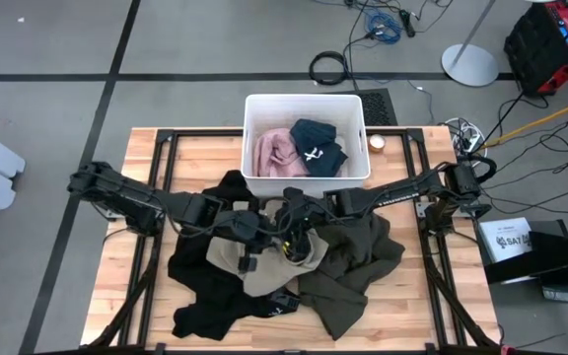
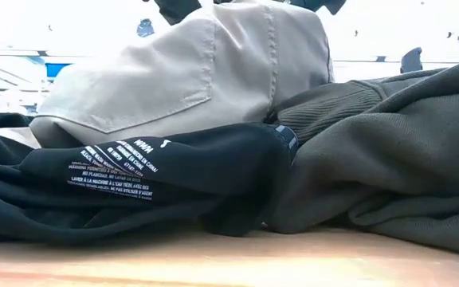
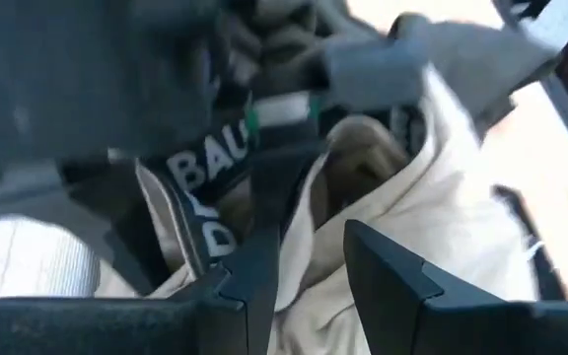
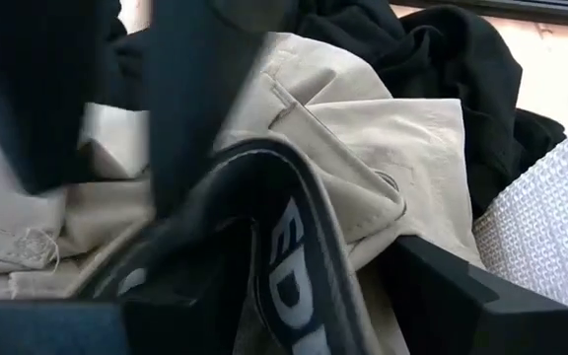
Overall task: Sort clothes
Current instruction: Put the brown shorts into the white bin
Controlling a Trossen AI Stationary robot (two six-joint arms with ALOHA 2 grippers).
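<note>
A pile of clothes lies mid-table: a khaki-tan garment, a large olive-green one and black ones. A pale pink garment and a dark blue one lie in the white bin. My left gripper and my right gripper meet over the pile, both part open around the khaki garment, which stands raised in a hump over the black garment and olive garment. A black lettered elastic band runs past both grippers. My left gripper has a fold of the khaki garment between its two open fingers, coming from above and the table's left. The cloth rises to the fingers, and its lower part lies on the pile. My right gripper is half open around the khaki garment near its top, coming from above and the table's right. The black band lies between its open fingers.
The bin stands at the table's far edge, just behind the pile. Bare wood shows right of the pile and along the near edge. Black frame rails run along the table's sides.
</note>
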